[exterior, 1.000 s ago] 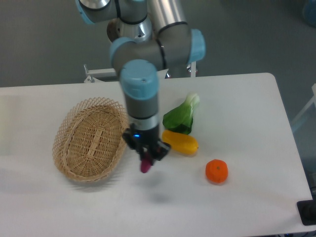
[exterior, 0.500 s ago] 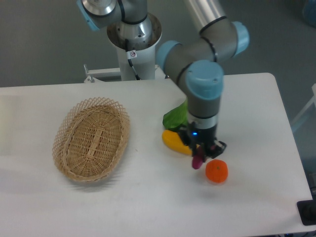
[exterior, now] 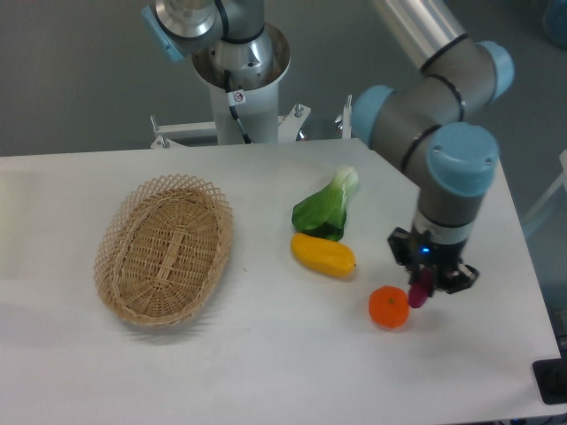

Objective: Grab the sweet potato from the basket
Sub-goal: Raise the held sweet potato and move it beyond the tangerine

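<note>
Over on the right side of the table (exterior: 133, 372), the sweet potato (exterior: 417, 291) is held in the gripper (exterior: 420, 292), clamped between the two fingers with its magenta tip poking out below them, hanging nose-down just beside the orange (exterior: 389, 307) and apparently clear of the tabletop. The basket (exterior: 163, 249) is seen well apart on the left, with nothing visible inside it, so the pick itself is judged to be done and only the carry or set-down is left. Only a short stub of the potato is seen below the fingers, and how much of it is actually pinched cannot be told from this angle. That is where trouble could be expected: a smooth, tapered, slightly curved thing gripped near one end can be squeezed out or twisted in the grip if the arm is swung quickly. Just as much care is called for by the orange, which sits right next to the dangling tip; if the arm is lowered or shifted leftward, the round fruit could be nudged and sent rolling toward the table edge. The yellow fruit (exterior: 323, 255) and the leafy green vegetable (exterior: 325, 209) are seen further left, between the gripper and the basket, and could be clipped on a low pass.
</note>
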